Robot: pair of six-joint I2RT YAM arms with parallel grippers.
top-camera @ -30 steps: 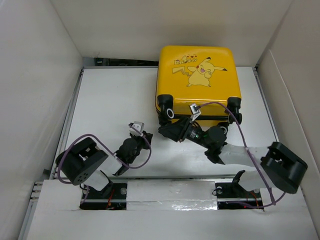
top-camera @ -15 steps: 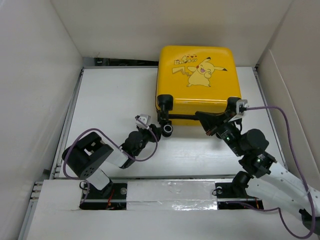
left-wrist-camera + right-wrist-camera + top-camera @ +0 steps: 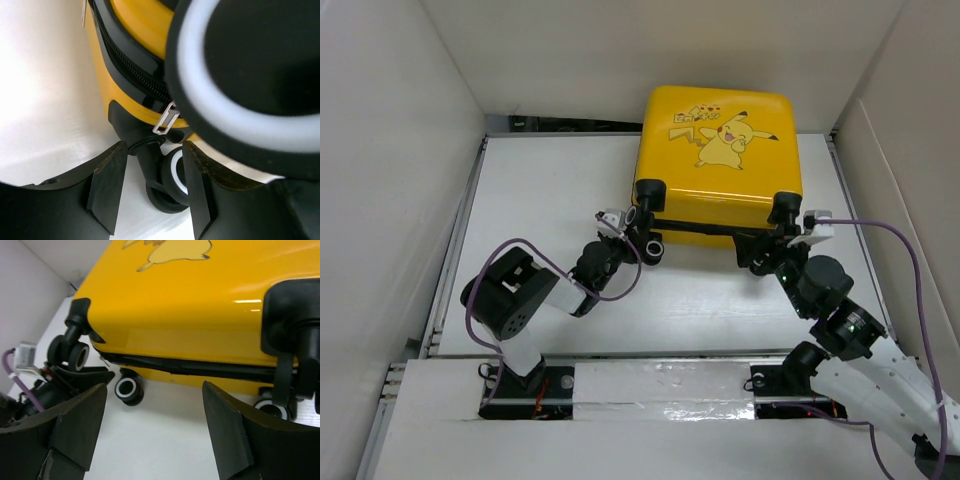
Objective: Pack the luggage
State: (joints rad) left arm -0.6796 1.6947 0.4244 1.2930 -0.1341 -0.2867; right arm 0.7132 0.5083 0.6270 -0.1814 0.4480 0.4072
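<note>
The yellow luggage [image 3: 720, 160] with the Pikachu print lies flat at the back of the table, wheels towards me. Its dark zipper seam [image 3: 190, 367] runs along the near side, and a metal zipper pull [image 3: 166, 119] hangs at the left corner. My left gripper [image 3: 632, 236] is open at the left corner. In the left wrist view [image 3: 152, 147] its fingers stand on either side of the lower wheel's stem [image 3: 150, 167] without visibly touching it. My right gripper [image 3: 762, 250] is open and empty just before the right corner; in its wrist view [image 3: 154, 390] it faces the seam.
White walls enclose the table on the left, back and right. A metal rail [image 3: 455, 250] runs along the left edge. Bare table [image 3: 540, 190] lies left of the luggage. The lower left wheel [image 3: 127, 389] rests on the table between the grippers.
My right gripper has swung from the left wheels across to the right corner. My left gripper has moved forward to the left wheels. The luggage's near edge is not raised.
</note>
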